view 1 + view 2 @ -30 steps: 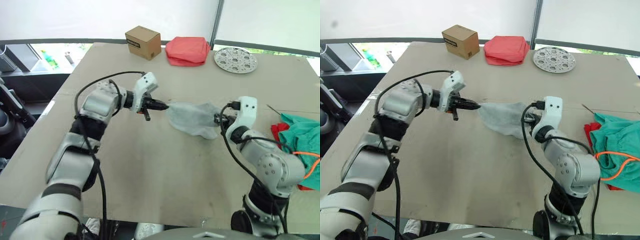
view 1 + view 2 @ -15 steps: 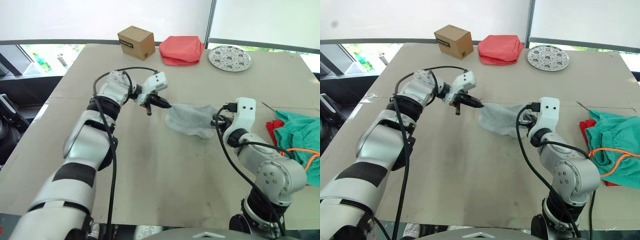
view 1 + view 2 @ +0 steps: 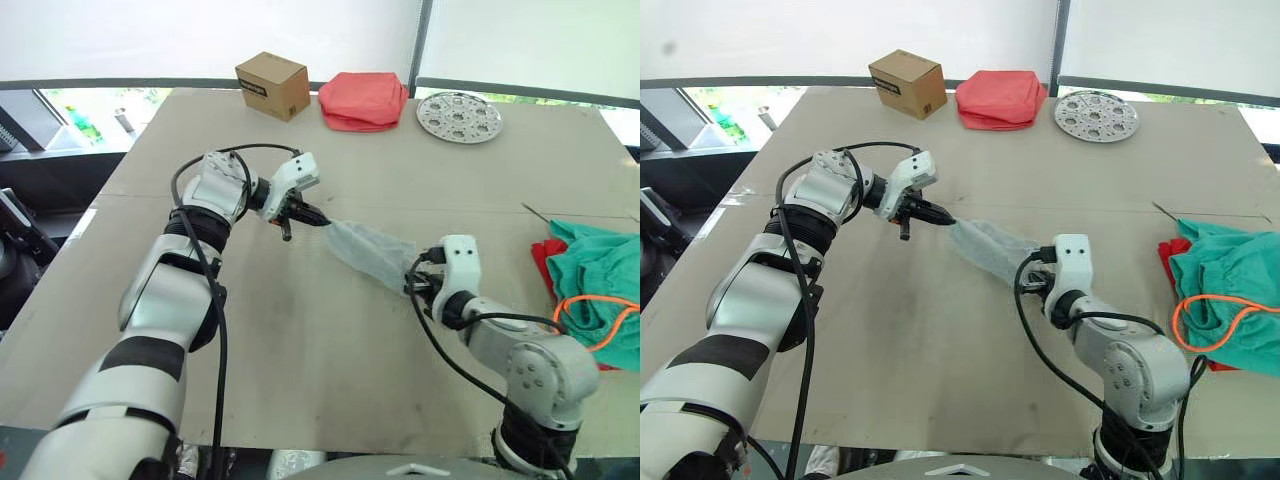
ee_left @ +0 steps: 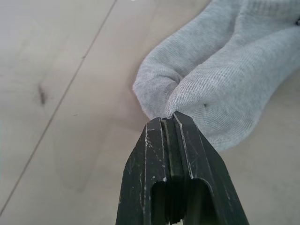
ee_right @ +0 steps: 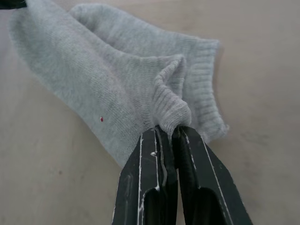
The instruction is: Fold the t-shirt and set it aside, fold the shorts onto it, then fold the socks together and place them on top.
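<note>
Grey socks [image 3: 368, 250] pinched between clamped left gripper [image 3: 318, 221] and right gripper [image 3: 412, 286].

The socks [image 5: 117, 89] are soft grey knit with ribbed cuffs, matt and slightly fuzzy. The tabletop [image 3: 300, 330] is smooth, matt beige board with faint scuffs. The left claw [image 4: 168, 123] is black hard plastic, scratched pale along its edges. The shorts [image 3: 600, 285] are teal cloth with a neon orange cord [image 3: 590, 315].
</note>
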